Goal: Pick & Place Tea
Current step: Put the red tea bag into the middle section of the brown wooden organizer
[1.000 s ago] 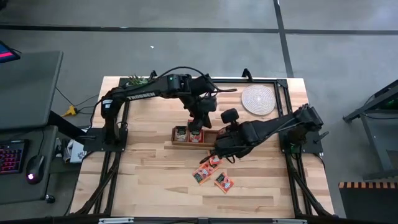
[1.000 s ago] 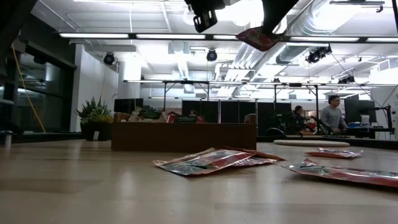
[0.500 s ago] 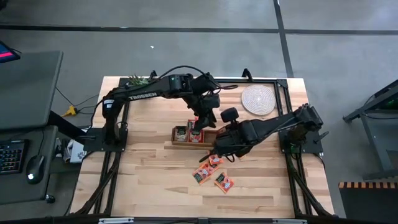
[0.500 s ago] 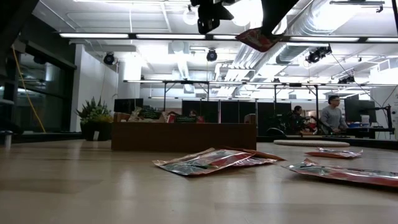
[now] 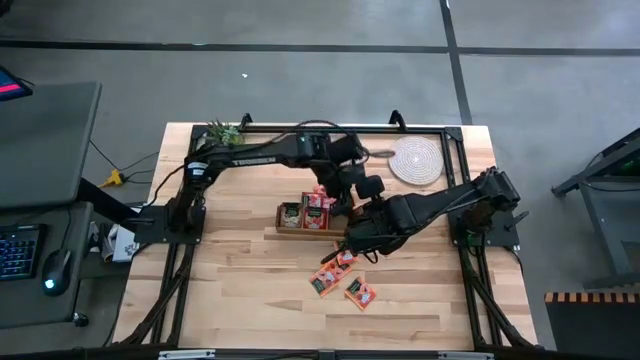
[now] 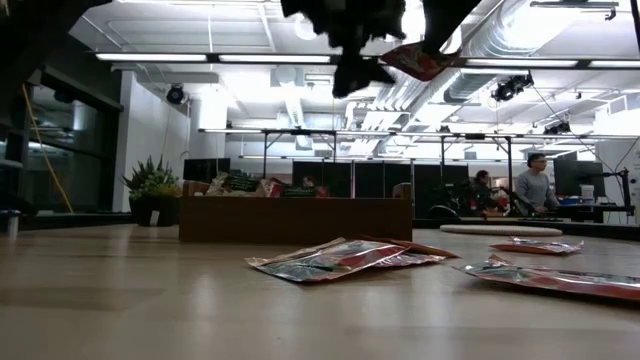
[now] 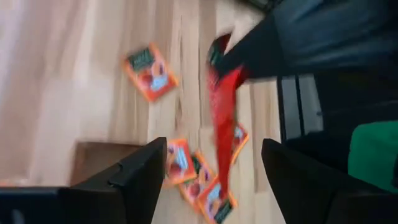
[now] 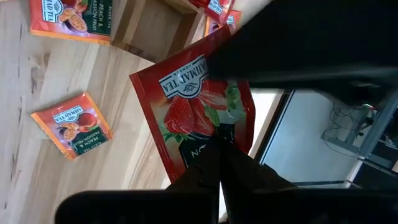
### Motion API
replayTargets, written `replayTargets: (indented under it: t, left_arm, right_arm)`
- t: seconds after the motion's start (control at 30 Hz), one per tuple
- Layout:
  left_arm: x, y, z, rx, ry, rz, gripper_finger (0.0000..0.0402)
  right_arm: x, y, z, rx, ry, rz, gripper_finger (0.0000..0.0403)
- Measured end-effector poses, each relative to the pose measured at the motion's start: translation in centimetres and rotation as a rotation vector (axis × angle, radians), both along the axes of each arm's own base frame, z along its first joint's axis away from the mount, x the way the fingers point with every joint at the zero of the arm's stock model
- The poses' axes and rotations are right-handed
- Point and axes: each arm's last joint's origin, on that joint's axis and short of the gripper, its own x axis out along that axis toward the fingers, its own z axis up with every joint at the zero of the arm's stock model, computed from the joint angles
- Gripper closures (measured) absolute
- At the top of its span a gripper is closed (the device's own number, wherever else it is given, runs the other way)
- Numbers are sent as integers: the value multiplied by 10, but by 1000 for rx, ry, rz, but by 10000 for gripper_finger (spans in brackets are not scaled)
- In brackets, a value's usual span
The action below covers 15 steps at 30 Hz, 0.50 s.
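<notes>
Nearest the front edge of the counter, five loose tea sachets are seen lying flat on the bare wood, close together and somewhat right of the middle; in the low view they are shown as flat packets in front of the wooden box. Just above and behind them, the right end effector is held off the counter, its fingers pressed together on a red strawberry sachet, which hangs clear of the surface and is also seen from the left wrist as a red strip. Directly behind this, the wooden box is set near the middle of the counter, its long side parallel to the front edge, and sachets are already held in its compartments on the left side. Over the box's right part the left end effector is raised, its fingers spread apart and nothing gripped between them. Farther back, toward the far right corner, a round woven mat is laid, and a small green plant is placed at the far edge on the left.
</notes>
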Motion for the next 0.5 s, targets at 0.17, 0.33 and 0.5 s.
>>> replayTargets:
  t: [0.17, 0.33, 0.5]
  left_arm:
    - [1, -7, 0, -13, -4, -21, 140]
    - [4, -7, 0, -6, -19, -3, 140]
    - [6, -5, 2, 7, -47, 9, 140]
  right_arm:
    - [0, 0, 0, 13, 3, -4, 403]
    - [0, 0, 0, 14, 0, -4, 403]
    - [0, 0, 0, 16, -5, -11, 403]
